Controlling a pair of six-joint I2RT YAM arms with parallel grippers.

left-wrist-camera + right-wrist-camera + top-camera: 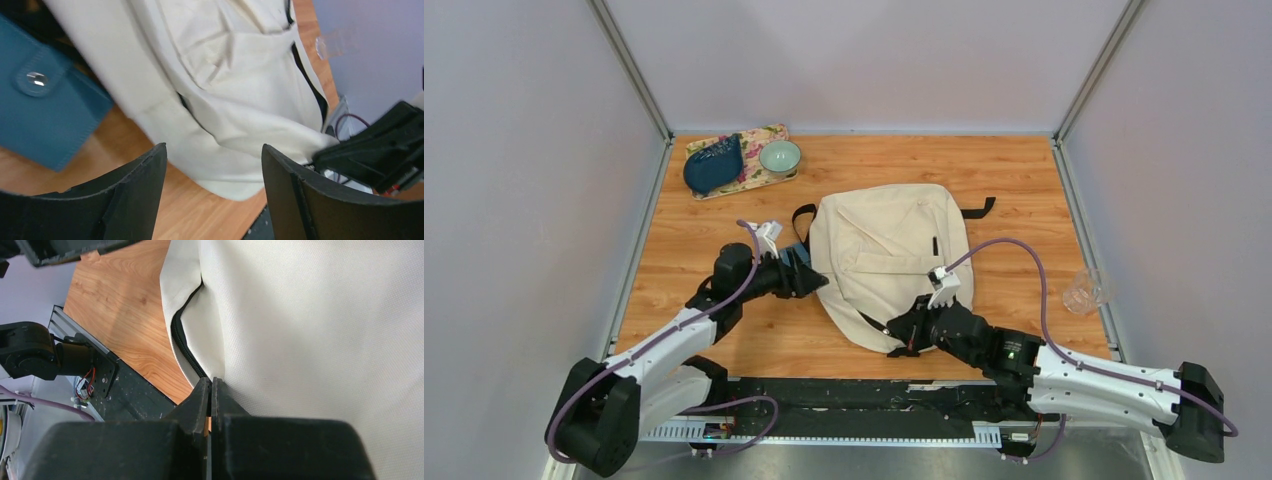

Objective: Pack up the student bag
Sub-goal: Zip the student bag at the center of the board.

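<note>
At centre frame on the table (1024, 200), your student bag (884, 255) lies long axis top-to-bottom, between left gripper (816, 283), jaws open at its left edge, and right gripper (907, 335), jaws closed at its lower hem.

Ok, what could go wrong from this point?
The right gripper is shut at the zipper edge of the student bag; a thin pinch there could slip. The open left gripper sits beside the blue pouch and may shove it aside. The right arm could knock the clear cup beside it.
</note>
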